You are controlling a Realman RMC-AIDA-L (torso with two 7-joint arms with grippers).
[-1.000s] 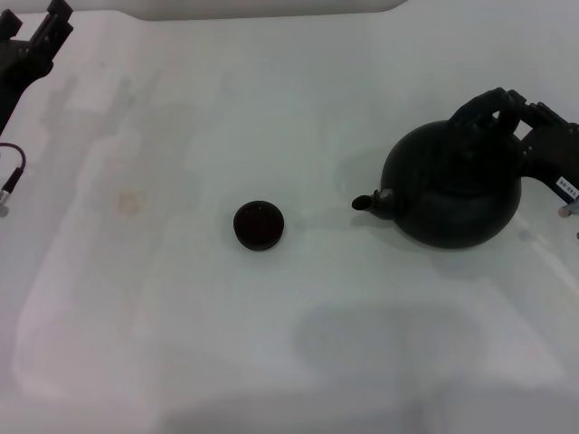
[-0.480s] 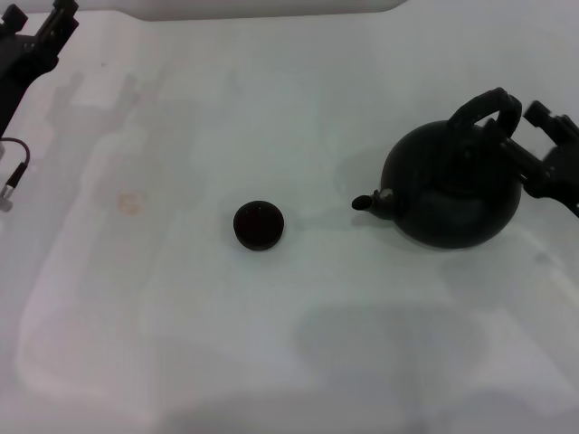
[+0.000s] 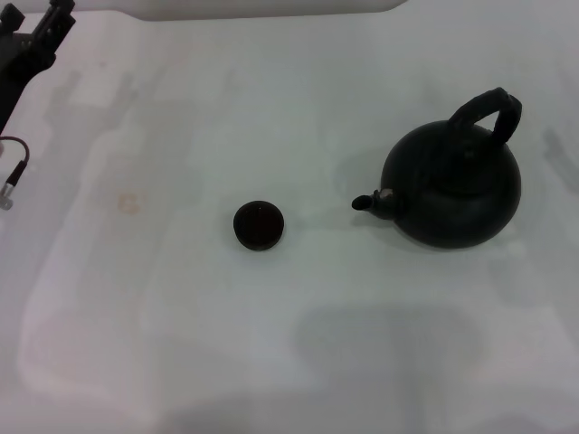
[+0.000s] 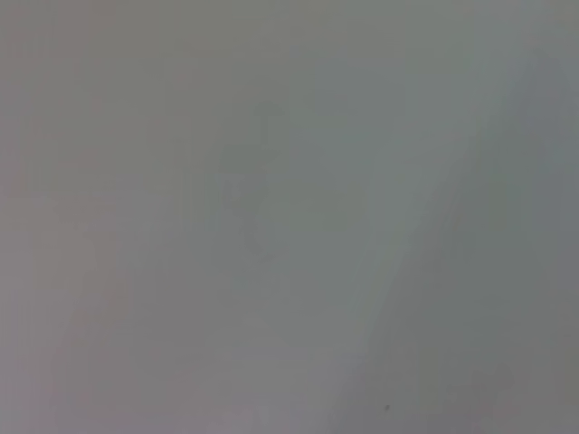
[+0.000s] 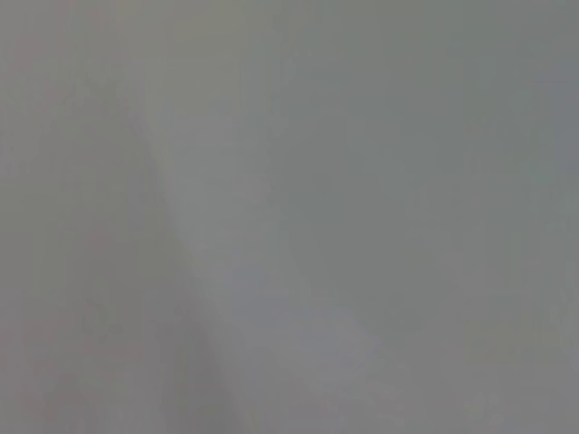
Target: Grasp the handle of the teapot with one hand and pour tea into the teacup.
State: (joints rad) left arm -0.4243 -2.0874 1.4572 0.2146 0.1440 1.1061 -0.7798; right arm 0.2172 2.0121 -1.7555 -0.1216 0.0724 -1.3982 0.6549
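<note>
The matte-black teapot (image 3: 452,185) stands upright on the white table at the right, its spout (image 3: 371,202) pointing left toward the teacup. Its arched handle (image 3: 487,113) stands free over the top. The tiny black teacup (image 3: 259,224) sits near the middle of the table, dark inside, well apart from the spout. My left gripper (image 3: 36,32) is at the far left corner of the head view, away from both. My right gripper is out of view. Both wrist views show only bare grey-white surface.
A small orange-brown stain (image 3: 129,202) marks the table left of the teacup. A cable with a metal plug (image 3: 11,185) hangs at the left edge. The table's far edge (image 3: 271,11) runs along the top.
My right gripper was at the teapot's handle, then drew back to the right and has left the view. The teapot and teacup have stayed in place.
</note>
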